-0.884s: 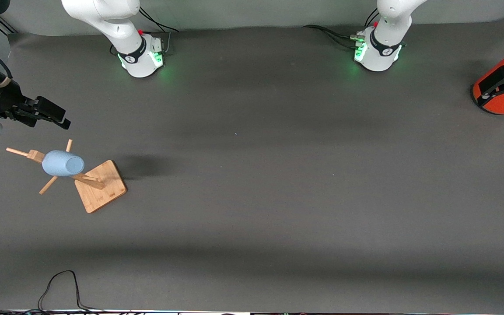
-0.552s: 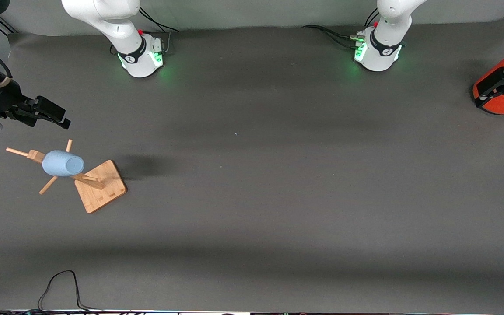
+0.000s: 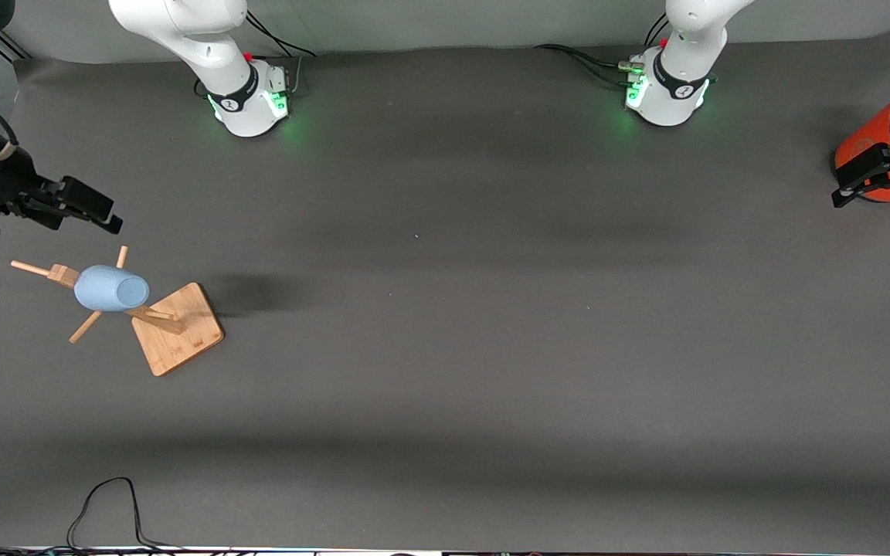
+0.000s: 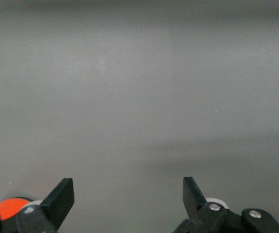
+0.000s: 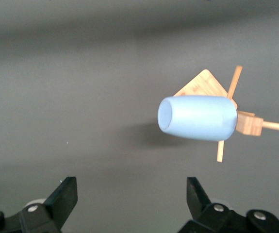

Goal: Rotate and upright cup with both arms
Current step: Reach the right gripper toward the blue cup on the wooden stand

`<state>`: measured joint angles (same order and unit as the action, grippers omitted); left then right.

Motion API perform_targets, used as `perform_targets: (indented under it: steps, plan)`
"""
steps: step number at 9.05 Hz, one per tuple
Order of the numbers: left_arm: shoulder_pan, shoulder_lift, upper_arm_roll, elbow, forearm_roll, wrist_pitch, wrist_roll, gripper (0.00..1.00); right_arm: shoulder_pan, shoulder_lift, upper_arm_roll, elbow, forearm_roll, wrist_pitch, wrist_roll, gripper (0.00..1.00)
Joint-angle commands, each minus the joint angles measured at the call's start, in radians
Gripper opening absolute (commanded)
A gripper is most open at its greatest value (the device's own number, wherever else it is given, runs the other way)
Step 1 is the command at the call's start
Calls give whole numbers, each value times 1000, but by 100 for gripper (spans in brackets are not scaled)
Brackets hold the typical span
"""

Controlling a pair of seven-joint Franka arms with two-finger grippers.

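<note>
The light-blue cup [image 3: 111,288] lies on its side on a peg of the wooden rack [image 3: 177,329], at the right arm's end of the table. In the right wrist view the cup [image 5: 197,118] shows its closed bottom toward the camera. My right gripper [image 3: 101,210] is open and empty over the table beside the rack, apart from the cup; its fingers [image 5: 64,196] frame bare table. My left gripper [image 3: 878,193] is open and empty at the left arm's end of the table, and it also shows in the left wrist view [image 4: 128,194].
A large orange cylinder [image 3: 874,150] with a grey top stands at the table's edge right by my left gripper; a bit of it shows in the left wrist view [image 4: 8,208]. A black cable [image 3: 105,502] loops at the table's near edge.
My left gripper has shifted slightly beside the orange cylinder, uncovering more of it. My right gripper has barely moved. The cup and rack are unchanged.
</note>
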<state>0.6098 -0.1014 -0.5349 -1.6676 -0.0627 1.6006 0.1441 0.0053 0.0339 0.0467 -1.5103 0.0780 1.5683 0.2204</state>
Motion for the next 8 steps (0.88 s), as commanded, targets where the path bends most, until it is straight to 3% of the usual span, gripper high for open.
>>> perform_targets:
  steps: [1, 4, 8]
  plan:
    - [-12, 15, 7, 9, 9, 1, -20, 100, -11, 110, -2, 113, 23, -19, 65, 100]
    - [-18, 14, -17, 11, 29, -19, -17, 100, -43, 274, -2, 251, 34, -24, 97, 100]
    - [-16, 15, -19, 49, 26, -15, -3, 100, -82, 285, -1, 263, 34, -65, 140, 100]
